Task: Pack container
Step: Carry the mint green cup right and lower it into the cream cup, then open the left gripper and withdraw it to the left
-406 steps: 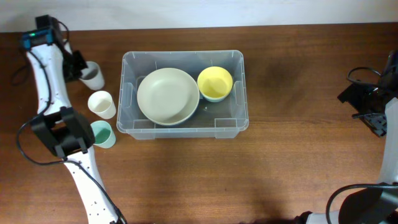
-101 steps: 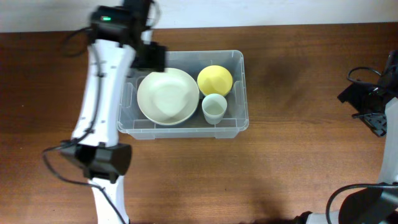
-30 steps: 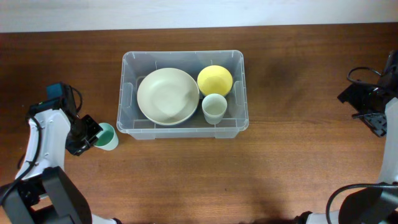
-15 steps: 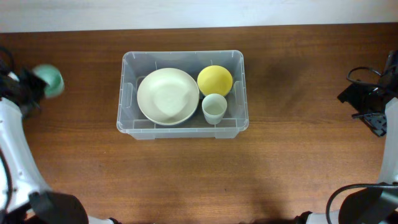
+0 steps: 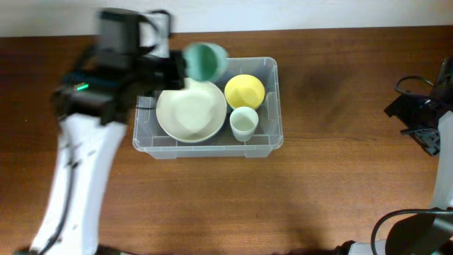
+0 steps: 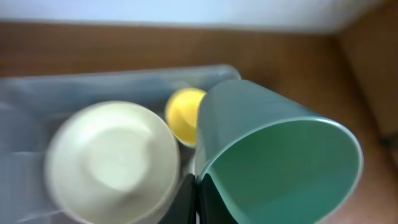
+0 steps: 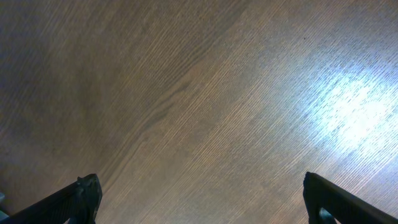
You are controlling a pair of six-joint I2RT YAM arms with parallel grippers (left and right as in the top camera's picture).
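Nearest the left wrist camera, a teal-green plastic cup (image 6: 273, 155) is pinched by its wall between the closed jaws of the left gripper (image 6: 195, 194). It is tipped so that its mouth faces the lens. Below it, the large cream bowl (image 5: 191, 110) is seen filling the left part of the container (image 5: 212, 151), a clear plastic bin set on the wooden counter (image 5: 340, 198) toward its far side. The cup is held over the bin's far rim, just beyond that bowl. A small yellow bowl (image 5: 244, 91) is lodged in the far right corner, and a white cup (image 5: 244, 124) stands upright just in front of it, close beside both bowls. Little bare floor is left, so the held cup is probably best nested in the white cup or set down in the cream bowl. For that, it should be turned upright first and centred over the chosen spot. It should then be lowered without the bin's rim or the yellow bowl being clipped, and released only once its base is supported, since a tipped cup let go from above can be expected to roll. The arm is blurred in the overhead view, but its gripper is high above the counter. Far off at the right edge, the right gripper (image 7: 199, 190) is poised over bare wood, its jaws spread wide and empty.
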